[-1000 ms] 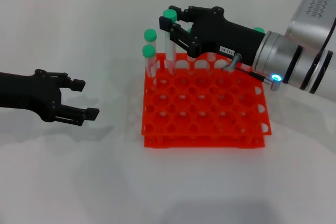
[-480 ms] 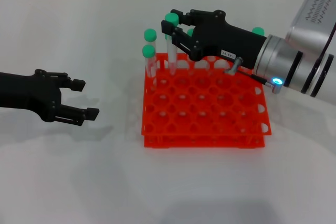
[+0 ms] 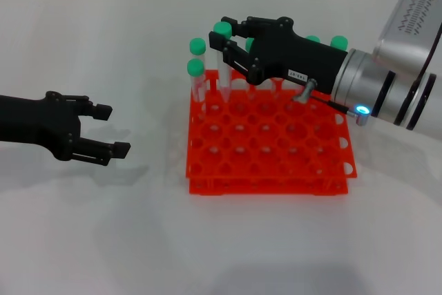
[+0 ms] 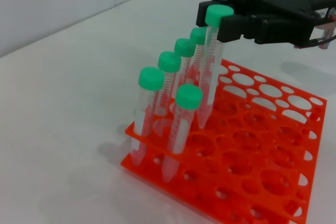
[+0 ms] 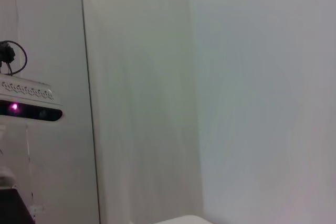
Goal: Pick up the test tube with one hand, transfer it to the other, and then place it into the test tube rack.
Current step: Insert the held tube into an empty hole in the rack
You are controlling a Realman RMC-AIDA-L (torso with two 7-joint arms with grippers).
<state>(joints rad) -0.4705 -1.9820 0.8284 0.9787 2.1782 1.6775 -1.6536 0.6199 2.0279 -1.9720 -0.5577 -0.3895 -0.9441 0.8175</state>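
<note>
My right gripper hung over the far left corner of the rack, its fingers pinched on the tube just under the green cap. The tube stood nearly upright with its pointed tip down at a hole in the rack's back rows.

The head view showed me from above and in front, so the tube's lower part ran together with the orange grid. The left wrist view looked across from the side and gave more: the tube leaned slightly, its tip entering a hole in the rack, and the right gripper closed on it at the cap. That same view showed five other tubes already seated along the near corner, printed scale marks on their walls too fine to read. In the head view only some of their caps could be picked out, plus two more green caps behind my right gripper's body.

A small white label sat on that body; its print could not be read.

My left gripper hovered above the table well left of the rack, fingers spread and holding nothing.

The right wrist view showed only a pale wall, a cabinet and a device with a pink light, none of the work.
</note>
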